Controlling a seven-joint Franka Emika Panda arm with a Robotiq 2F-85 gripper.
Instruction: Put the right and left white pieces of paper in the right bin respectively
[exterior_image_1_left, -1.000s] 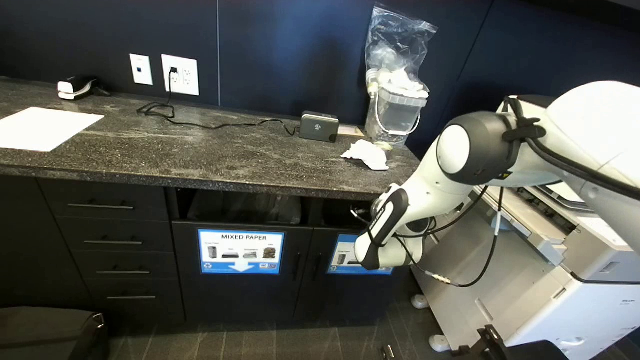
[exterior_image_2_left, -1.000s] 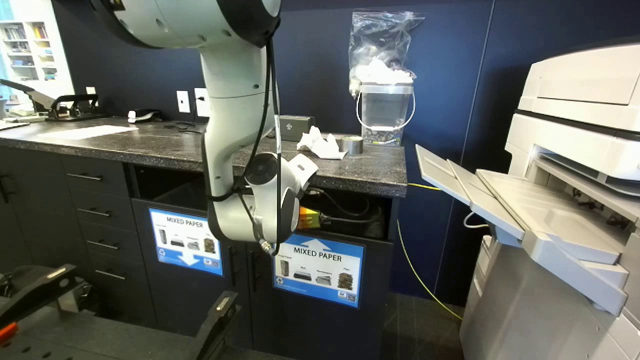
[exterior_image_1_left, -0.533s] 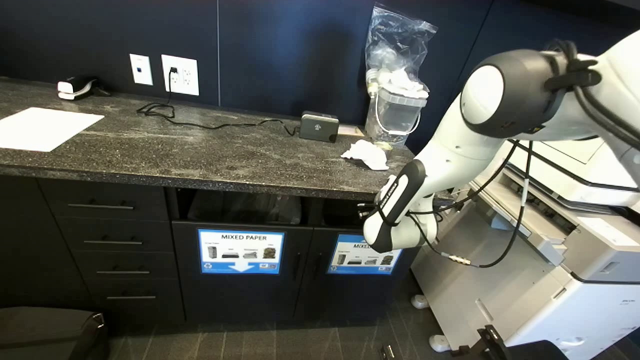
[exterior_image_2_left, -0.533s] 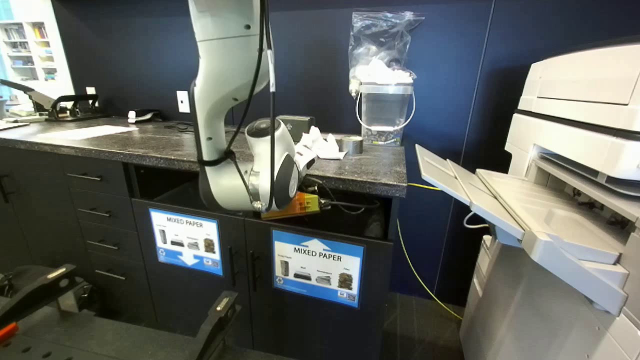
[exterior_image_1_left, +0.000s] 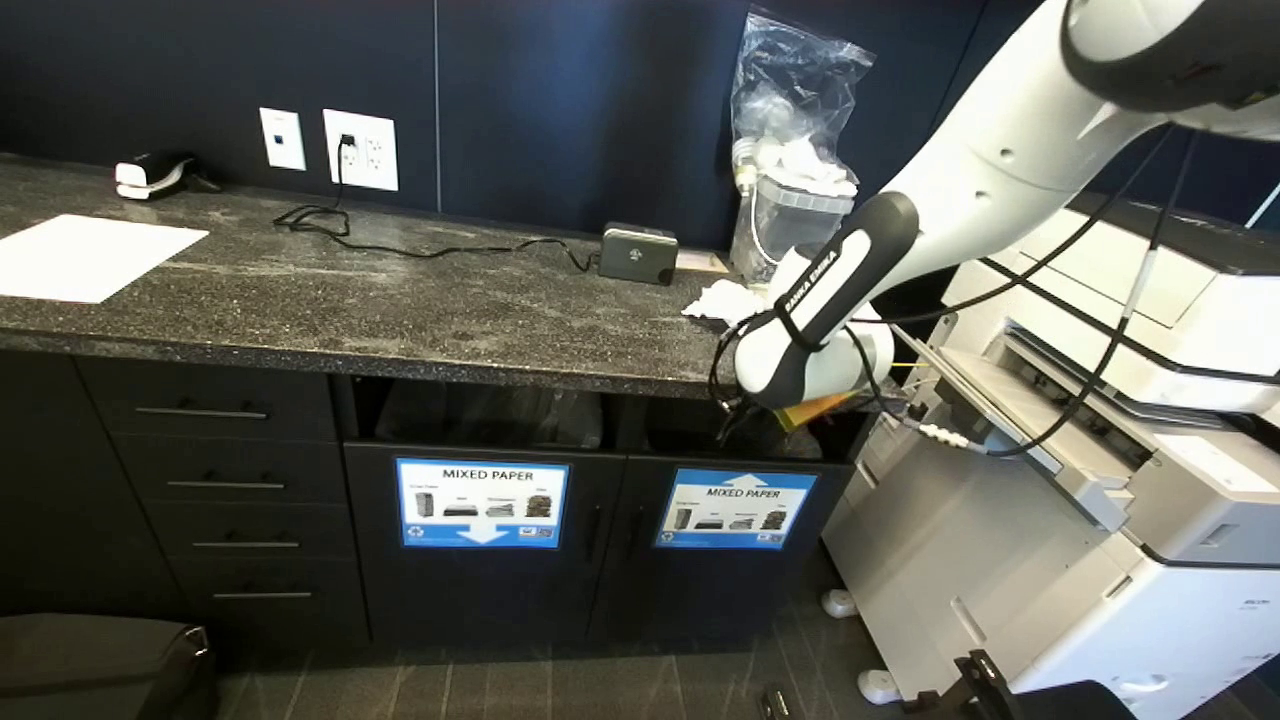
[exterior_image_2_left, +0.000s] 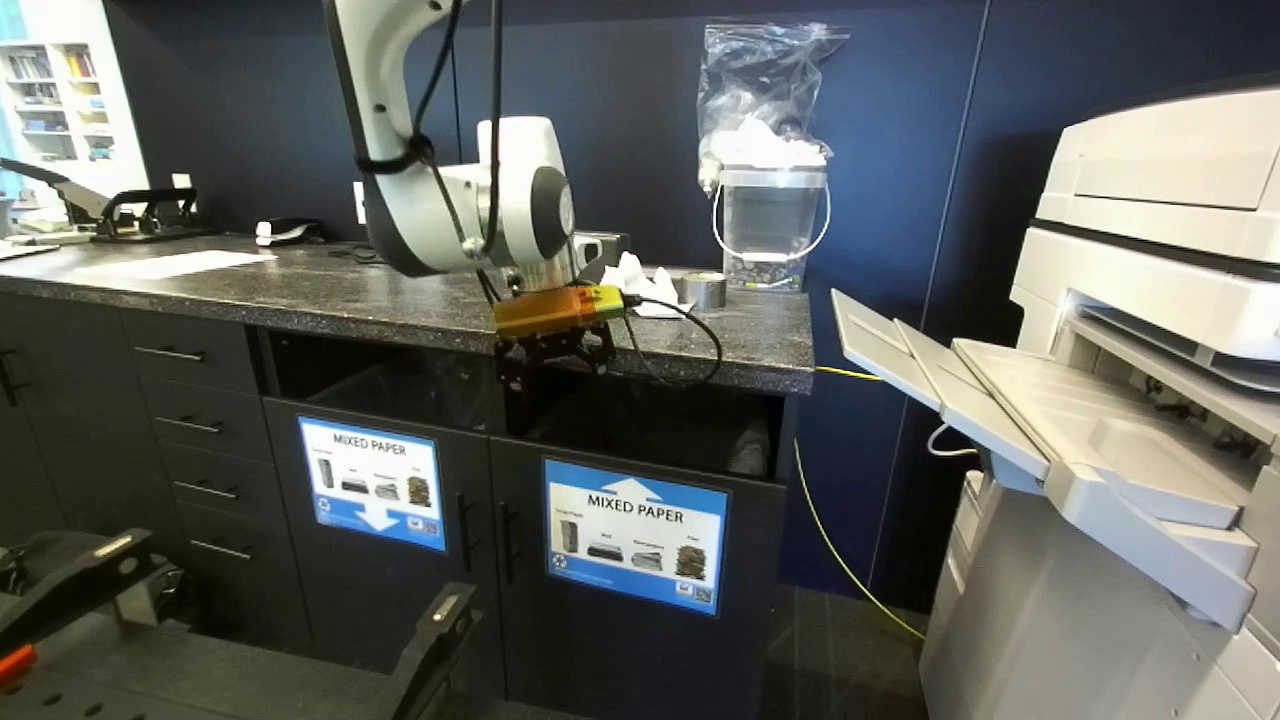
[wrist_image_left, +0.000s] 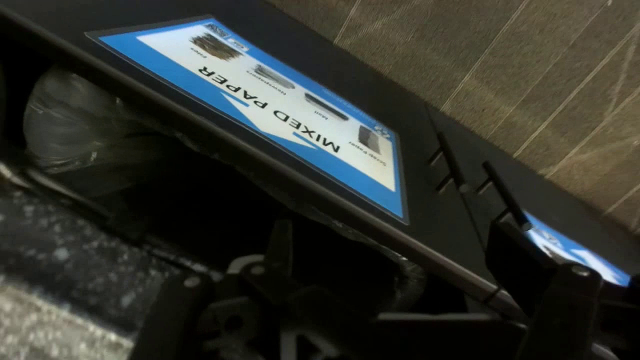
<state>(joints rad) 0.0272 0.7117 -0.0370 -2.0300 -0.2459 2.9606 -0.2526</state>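
One crumpled white paper wad (exterior_image_1_left: 720, 300) lies on the counter (exterior_image_1_left: 450, 310), partly hidden by the arm; it also shows in an exterior view (exterior_image_2_left: 655, 290) beside a tape roll. The other paper wad is hidden or out of view. The right bin (exterior_image_1_left: 700, 600) is a dark cabinet with an up-arrow sign and a wide slot; it also shows in the wrist view (wrist_image_left: 322, 62), its inside mostly dark. My gripper (exterior_image_2_left: 555, 365) points down at the counter's front edge, at the left end of this slot. In the wrist view the fingers (wrist_image_left: 395, 235) are spread with nothing seen between them.
The left bin (exterior_image_1_left: 480, 600) is beside the right one. On the counter stand a tape roll (exterior_image_2_left: 708, 290), a clear bucket under a plastic bag (exterior_image_2_left: 770, 220), a small black box (exterior_image_1_left: 637, 255) and a flat white sheet (exterior_image_1_left: 95, 258). A printer (exterior_image_1_left: 1000, 560) stands right.
The arm has risen. The gripper, earlier at the right bin's slot and mostly hidden, has come up to the counter edge. The paper wad on the counter has not moved.
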